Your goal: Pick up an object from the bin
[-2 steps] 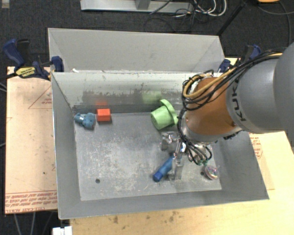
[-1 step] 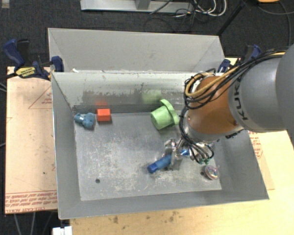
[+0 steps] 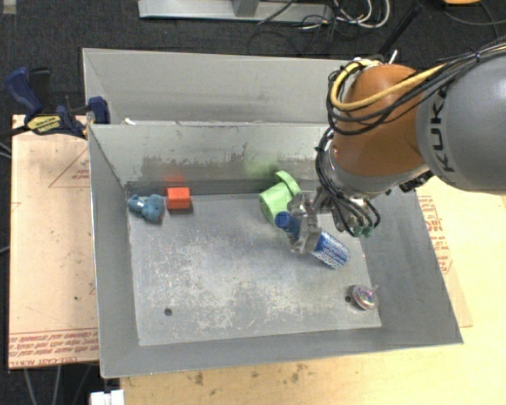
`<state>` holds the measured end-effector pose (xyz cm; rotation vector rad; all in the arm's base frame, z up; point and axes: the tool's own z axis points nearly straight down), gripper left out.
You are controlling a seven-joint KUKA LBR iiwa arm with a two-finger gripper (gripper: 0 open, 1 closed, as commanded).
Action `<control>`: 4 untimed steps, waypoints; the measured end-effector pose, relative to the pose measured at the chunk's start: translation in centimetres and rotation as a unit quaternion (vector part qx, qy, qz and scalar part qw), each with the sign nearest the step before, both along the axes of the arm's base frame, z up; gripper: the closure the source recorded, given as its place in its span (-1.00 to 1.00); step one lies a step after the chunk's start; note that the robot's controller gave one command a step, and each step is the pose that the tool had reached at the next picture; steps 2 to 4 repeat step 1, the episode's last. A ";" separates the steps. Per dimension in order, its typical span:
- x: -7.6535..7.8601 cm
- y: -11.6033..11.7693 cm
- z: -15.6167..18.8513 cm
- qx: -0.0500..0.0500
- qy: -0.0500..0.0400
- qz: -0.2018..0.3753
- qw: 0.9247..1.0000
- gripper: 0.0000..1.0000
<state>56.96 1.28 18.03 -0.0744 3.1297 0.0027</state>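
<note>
Gripper: down low in the right half of the bin, tip at the floor, across the middle of a blue-capped, blue-and-white bottle

Grip: honestly can't tell from here whether it's spread or clenched, the orange wrist cover and its cables hang over most of it

Bottle's blue cap: just left of the tip, close enough that it may be touching, and sat right against a green cylinder

Bottle's blue-and-white end: just right of the tip and a bit nearer the front, lying on its side

Likely target: that bottle I reckon, the fingers are around its middle

Progress: gripper is at floor level around the bottle, but nothing's lifted, everything lies on the bin floor; the lift is left to do

Green cylinder: on its side near the back wall, crowding the blue cap, could get nudged

Back left: orange block with a blue lump just beside it, well apart from the action

Front right: small silvery-purple thing, clear of the arm
</note>
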 end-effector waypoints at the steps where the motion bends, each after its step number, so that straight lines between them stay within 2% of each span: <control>1: 3.8 -0.9 9.5 0.000 -0.001 -0.017 1.000 1.00; 4: 3.8 -0.9 9.5 0.000 -0.001 -0.017 1.000 1.00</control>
